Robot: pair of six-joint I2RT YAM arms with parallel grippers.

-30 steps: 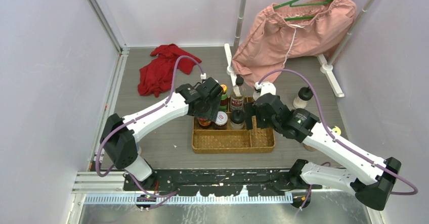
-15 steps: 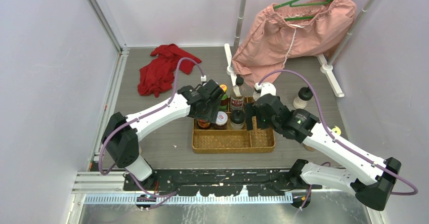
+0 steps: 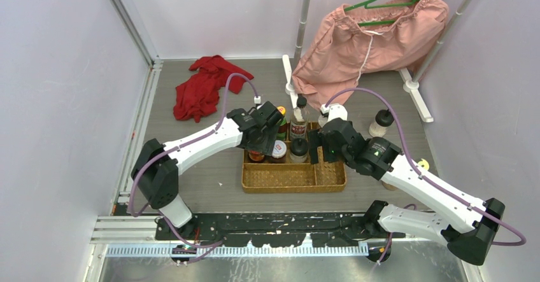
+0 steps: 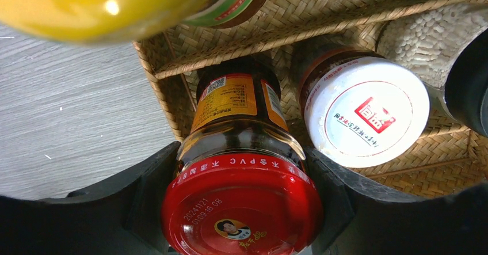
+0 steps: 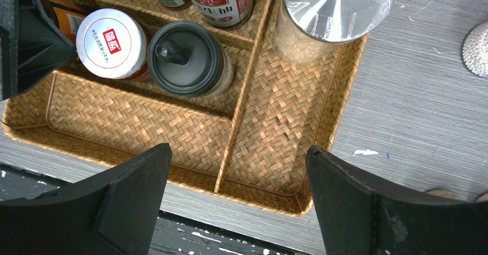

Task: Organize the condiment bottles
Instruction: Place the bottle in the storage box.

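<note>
My left gripper point(image 4: 240, 168) is shut on a red-lidded jar point(image 4: 241, 209) with an orange label, holding it at the left of the wicker tray's middle row. Beside it stand a white-lidded jar point(image 4: 365, 111) and a black-lidded shaker point(image 5: 185, 56). Green-labelled sauces with yellow caps point(image 3: 281, 113) and a tall black-capped clear bottle point(image 3: 299, 119) stand in the back row. A silver-lidded shaker point(image 5: 334, 2) stands in the right compartment. My right gripper point(image 5: 239, 168) is open and empty above the tray's front right part.
A black-capped shaker point(image 3: 381, 123) stands on the table right of the tray, and a yellow lid point(image 3: 423, 165) shows by my right arm. A red cloth point(image 3: 204, 91) lies at back left; a pink garment point(image 3: 369, 40) hangs at back right.
My left gripper has moved down slightly at the left of the tray's middle row with the jar. My right gripper has barely moved.
</note>
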